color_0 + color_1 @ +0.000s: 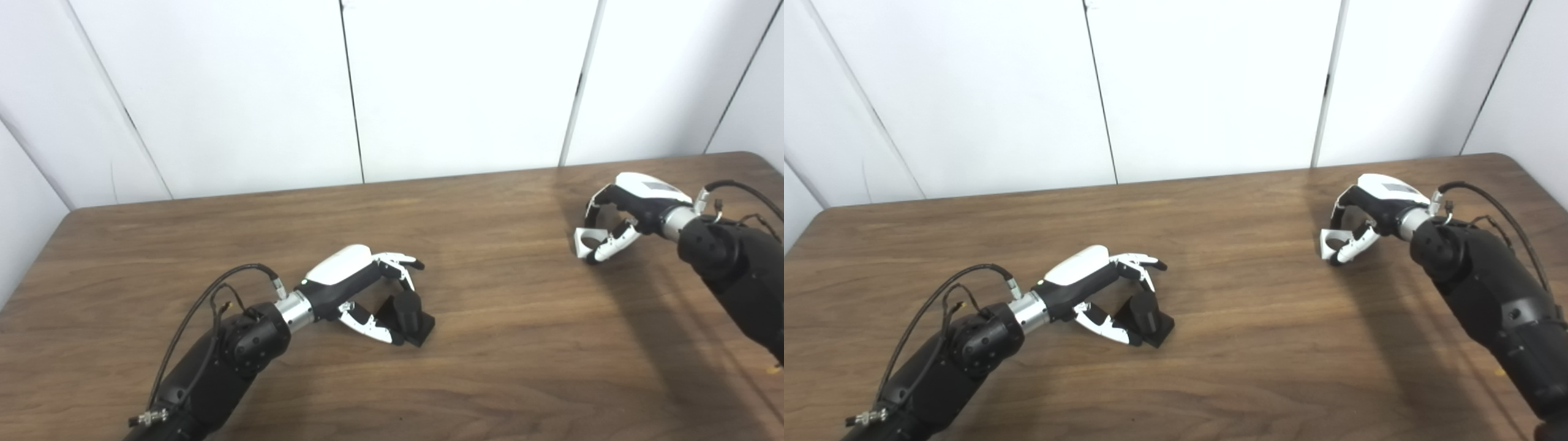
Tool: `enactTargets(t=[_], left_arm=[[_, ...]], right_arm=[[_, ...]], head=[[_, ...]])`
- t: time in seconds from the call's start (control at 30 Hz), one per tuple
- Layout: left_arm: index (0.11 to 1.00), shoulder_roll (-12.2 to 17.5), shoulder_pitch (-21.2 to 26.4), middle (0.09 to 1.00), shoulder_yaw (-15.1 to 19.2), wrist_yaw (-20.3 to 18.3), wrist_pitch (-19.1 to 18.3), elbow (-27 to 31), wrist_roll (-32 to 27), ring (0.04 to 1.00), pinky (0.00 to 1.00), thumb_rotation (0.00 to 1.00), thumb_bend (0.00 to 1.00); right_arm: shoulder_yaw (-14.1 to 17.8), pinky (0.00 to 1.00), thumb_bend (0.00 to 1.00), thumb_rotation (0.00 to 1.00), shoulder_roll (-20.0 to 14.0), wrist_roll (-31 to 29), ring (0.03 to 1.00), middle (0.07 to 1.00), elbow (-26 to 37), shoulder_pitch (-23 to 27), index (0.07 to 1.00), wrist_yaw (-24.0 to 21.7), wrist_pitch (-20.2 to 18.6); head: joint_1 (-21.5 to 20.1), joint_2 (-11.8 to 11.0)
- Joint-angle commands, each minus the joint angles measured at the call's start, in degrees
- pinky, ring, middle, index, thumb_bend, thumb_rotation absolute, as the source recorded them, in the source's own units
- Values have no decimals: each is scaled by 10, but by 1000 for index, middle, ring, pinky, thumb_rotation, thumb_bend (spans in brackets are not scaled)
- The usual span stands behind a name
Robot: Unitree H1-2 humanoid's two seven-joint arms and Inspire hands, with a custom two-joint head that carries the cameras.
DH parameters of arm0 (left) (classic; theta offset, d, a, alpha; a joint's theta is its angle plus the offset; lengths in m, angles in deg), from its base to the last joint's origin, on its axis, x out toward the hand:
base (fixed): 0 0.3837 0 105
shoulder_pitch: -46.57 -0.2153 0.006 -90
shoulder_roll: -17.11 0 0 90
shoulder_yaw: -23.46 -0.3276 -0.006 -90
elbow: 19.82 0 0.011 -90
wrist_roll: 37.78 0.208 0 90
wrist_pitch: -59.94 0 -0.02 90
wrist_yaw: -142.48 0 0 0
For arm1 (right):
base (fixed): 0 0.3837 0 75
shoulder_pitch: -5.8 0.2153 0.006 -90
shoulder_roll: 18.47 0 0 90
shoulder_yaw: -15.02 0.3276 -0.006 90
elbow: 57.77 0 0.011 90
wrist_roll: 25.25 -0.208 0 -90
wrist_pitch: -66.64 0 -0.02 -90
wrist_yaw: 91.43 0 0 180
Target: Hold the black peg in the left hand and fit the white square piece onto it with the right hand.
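Note:
The black peg [409, 315], a short cylinder on a square base, stands on the wooden table [490, 343] left of centre. My left hand [361, 288] is cupped around it: a finger reaches down onto its top, and the thumb lies by its base. The peg rests on the table. At the far right, my right hand [618, 214] is closed on the white square piece [585, 242], pinched between thumb and fingers just above or on the table. It also shows in the right eye view [1331, 243].
White wall panels [459, 92] stand behind the table's far edge. The table's right corner [759, 156] is close behind the right hand. Bare wood lies between the two hands.

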Motion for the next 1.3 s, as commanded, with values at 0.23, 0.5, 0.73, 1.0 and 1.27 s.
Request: enactTargets(t=[0.23, 0.5, 0.73, 1.0, 1.27], left_arm=[[491, 25, -43, 874, -24, -53, -47, -33, 43, 894, 759, 70, 522], [491, 26, -41, 877, -25, -52, -46, -35, 45, 901, 788, 70, 522], [491, 23, -41, 876, -25, -51, -50, -33, 46, 900, 771, 69, 522], [492, 22, -38, 881, -26, -56, -55, -31, 46, 908, 799, 70, 522], [491, 20, -36, 878, -26, -55, -53, -35, 42, 901, 777, 69, 522]], right_arm=[[33, 884, 518, 135, -21, 18, 896, 819, 53, -35, 486, 41, -6], [65, 899, 518, 136, -23, 16, 905, 821, 117, -59, 485, 51, 13], [63, 870, 516, 142, -33, 32, 910, 833, 160, -57, 486, 20, 10], [67, 821, 519, 141, -31, 45, 894, 825, 220, -52, 484, -14, 10], [62, 824, 518, 142, -21, 49, 906, 834, 271, -38, 484, -65, 9]], head=[[2, 1], [0, 1], [1, 0], [1, 2], [9, 4]])
